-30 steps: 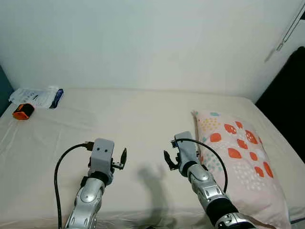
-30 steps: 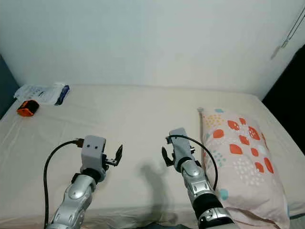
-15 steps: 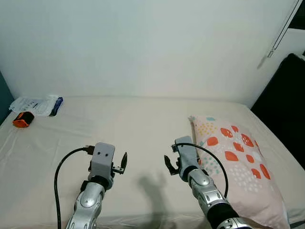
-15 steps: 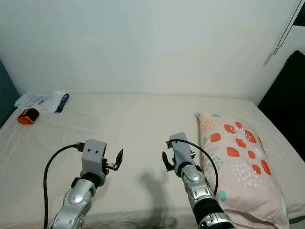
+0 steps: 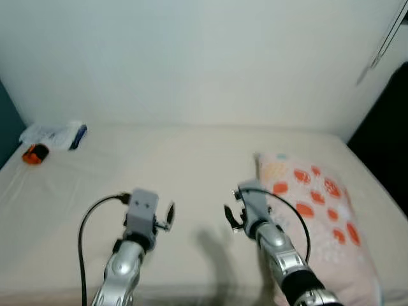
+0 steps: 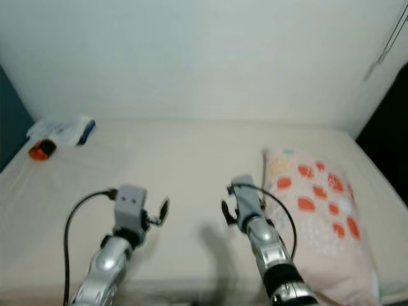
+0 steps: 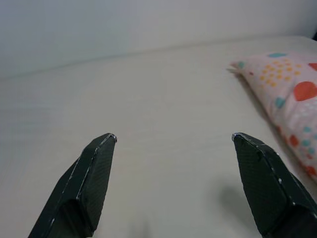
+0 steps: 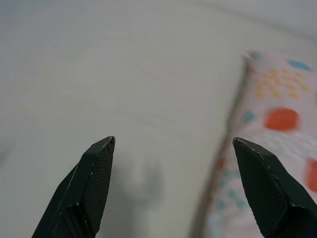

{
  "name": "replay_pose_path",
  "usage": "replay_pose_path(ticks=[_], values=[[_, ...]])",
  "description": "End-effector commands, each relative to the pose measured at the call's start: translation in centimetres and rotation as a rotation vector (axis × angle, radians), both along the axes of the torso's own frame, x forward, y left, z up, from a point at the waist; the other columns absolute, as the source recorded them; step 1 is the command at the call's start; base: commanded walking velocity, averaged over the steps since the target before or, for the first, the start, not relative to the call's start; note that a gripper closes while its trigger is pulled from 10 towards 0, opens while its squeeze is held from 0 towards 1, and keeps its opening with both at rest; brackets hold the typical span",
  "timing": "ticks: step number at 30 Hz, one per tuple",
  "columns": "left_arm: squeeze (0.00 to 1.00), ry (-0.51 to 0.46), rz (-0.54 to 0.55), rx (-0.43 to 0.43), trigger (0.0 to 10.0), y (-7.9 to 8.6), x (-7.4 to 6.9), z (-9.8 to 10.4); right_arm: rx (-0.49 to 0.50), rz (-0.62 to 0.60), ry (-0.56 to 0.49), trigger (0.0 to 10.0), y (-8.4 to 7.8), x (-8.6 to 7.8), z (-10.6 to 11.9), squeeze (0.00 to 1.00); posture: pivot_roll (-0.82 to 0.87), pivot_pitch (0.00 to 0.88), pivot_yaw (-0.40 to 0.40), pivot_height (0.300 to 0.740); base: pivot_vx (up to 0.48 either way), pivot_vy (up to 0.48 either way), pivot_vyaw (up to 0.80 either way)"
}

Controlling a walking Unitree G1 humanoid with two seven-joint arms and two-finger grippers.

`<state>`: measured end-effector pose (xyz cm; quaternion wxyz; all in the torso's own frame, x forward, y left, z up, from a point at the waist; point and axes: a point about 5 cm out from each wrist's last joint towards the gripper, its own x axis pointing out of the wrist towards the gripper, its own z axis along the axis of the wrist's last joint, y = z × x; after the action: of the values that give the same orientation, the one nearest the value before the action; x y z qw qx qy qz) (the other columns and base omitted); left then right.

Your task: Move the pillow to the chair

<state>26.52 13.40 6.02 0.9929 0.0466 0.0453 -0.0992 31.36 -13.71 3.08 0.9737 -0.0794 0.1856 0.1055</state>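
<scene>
Showing perhaps a packet beside orange item

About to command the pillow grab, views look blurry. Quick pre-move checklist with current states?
1. Pillow located, lying flat on the bed, robot's right side: ok.
2. Right gripper open, nothing between the fingers: ok.
3. Left gripper open, nothing held: ok.
4. Right gripper touching the pillow: not ok, it hangs beside the pillow's near edge.
5. Head views sharp enough to aim: not ok, blurred.
6. Chair position known: cannot tell.
7. Orange item and packet at the far left corner, away from the pillow: ok.
</scene>
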Motion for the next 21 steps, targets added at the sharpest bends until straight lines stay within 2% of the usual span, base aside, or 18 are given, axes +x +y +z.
replay_pose_path(ticks=[1, 13, 17, 21], values=[[0.00, 0.015, 0.000, 0.009, 10.0, 0.05, -0.07, -0.25, 0.008, -0.003, 0.012, 10.0, 0.16, -0.11, -0.15, 0.00, 0.06, 0.000, -0.084, 0.717, 0.000, -0.326, 0.00], [0.00, 0.021, -0.003, 0.015, 10.0, -0.02, -0.01, -0.32, 0.006, -0.008, 0.013, 10.0, -0.08, -0.16, -0.20, 0.00, 0.06, 0.000, -0.083, 0.717, 0.000, -0.323, 0.00], [0.00, 0.065, 0.009, 0.027, 10.0, 0.20, 0.19, -0.72, 0.007, -0.008, 0.013, 10.0, -0.05, -0.10, -0.16, 0.00, 0.06, 0.000, -0.084, 0.717, 0.000, 0.000, 0.00], [0.00, 0.067, 0.012, 0.019, 10.0, 0.33, 0.30, -0.72, 0.009, -0.006, 0.013, 10.0, 0.01, -0.05, -0.14, 0.00, 0.06, 0.000, -0.084, 0.717, 0.000, 0.466, 0.00]])
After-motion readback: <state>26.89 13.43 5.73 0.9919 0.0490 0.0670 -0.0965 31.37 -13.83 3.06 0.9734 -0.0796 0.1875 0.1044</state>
